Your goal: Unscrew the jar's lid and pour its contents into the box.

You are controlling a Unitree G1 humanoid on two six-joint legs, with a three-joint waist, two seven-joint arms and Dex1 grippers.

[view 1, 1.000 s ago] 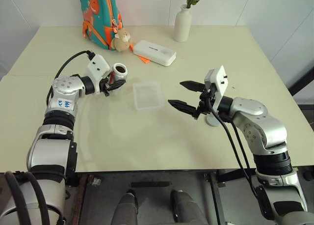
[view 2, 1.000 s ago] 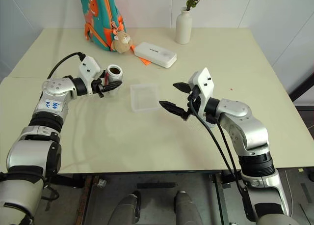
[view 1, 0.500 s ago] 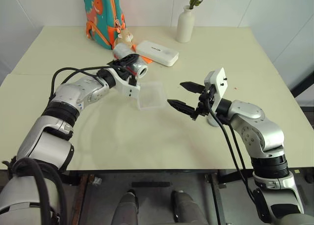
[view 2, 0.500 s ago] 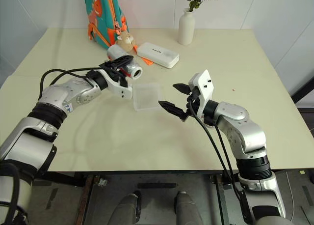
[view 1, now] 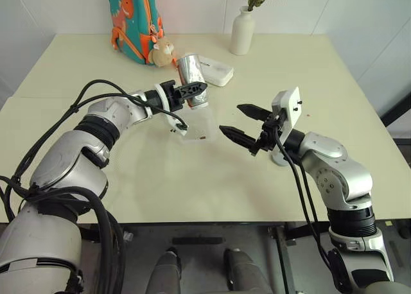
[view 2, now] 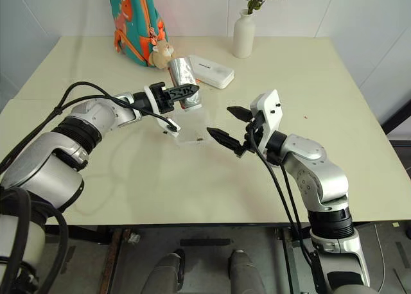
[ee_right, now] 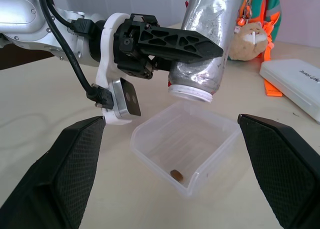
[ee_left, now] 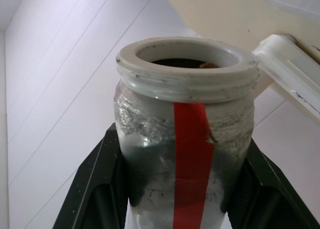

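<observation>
Landmark: box (ee_right: 186,145), clear shallow tray on the table (view 1: 321,69), near its middle.

- Jar (view 1: 192,81): silvery, red stripe on its side, no lid on. Held in the air directly above the box, tipped mouth-down toward it, apart from the rim.
- Left gripper (view 1: 187,90): jaws clamped on the jar's sides, reaching in from the box's left.
- Contents (ee_right: 176,174): one small brown bit lying inside the box, near the corner closest to the right gripper.
- Right gripper (view 1: 241,122): just right of the box, fingers spread wide, holding nothing, tips pointing at the box.
- Lid (view 1: 279,158): round grey disc flat on the table, right of the box, partly hidden behind the right arm.
- White case (view 1: 217,70): beyond the box, behind the jar.
- Vase (view 1: 241,32): far beyond the box, by the wall.
- Backpack (view 1: 131,19): beyond the box to the left, a small plush toy (view 1: 162,52) hanging at its base.
</observation>
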